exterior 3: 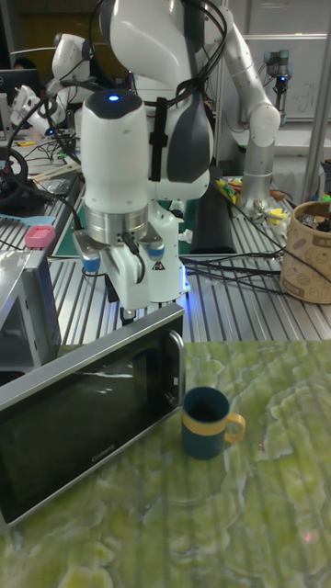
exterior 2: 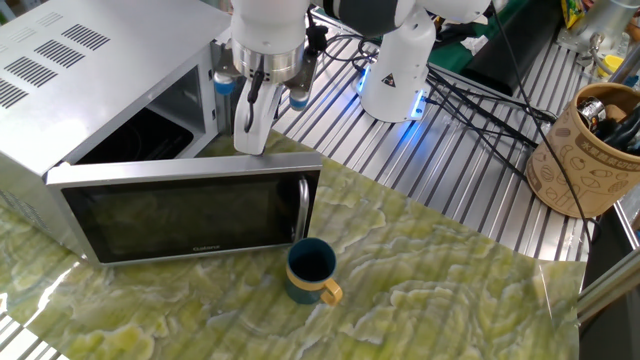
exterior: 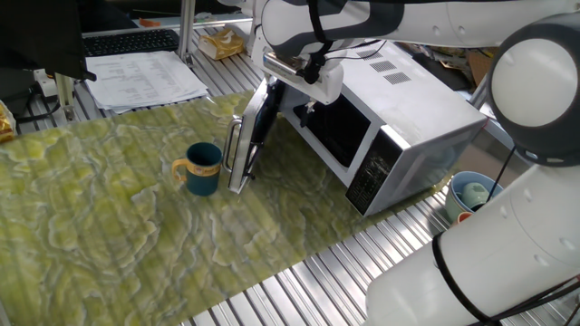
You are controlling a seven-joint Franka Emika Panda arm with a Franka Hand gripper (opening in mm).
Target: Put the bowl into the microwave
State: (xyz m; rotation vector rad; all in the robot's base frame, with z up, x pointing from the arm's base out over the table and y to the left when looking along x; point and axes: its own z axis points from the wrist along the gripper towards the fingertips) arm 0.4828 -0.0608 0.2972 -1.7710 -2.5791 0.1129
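Note:
The bowl [exterior: 201, 168] [exterior 2: 312, 271] [exterior 3: 206, 422] is a dark teal mug with a tan handle, upright on the green mat just beside the free end of the microwave's door. The white microwave [exterior: 399, 118] [exterior 2: 60, 60] stands with its dark glass door [exterior: 246, 138] [exterior 2: 190, 214] [exterior 3: 87, 418] swung wide open. My gripper [exterior: 294, 83] [exterior 2: 250, 140] [exterior 3: 130, 309] hangs just above the door's top edge, near the microwave's opening. Its fingers are wide open with nothing between them. The bowl sits apart from the gripper, lower and out past the door.
A pale blue round container [exterior: 471, 194] sits on the slatted table past the microwave. Papers [exterior: 145, 77] lie at the table's far side. A tan basket [exterior 2: 590, 150], the arm's base [exterior 2: 398, 70] and black cables [exterior 2: 470, 100] lie behind the mat.

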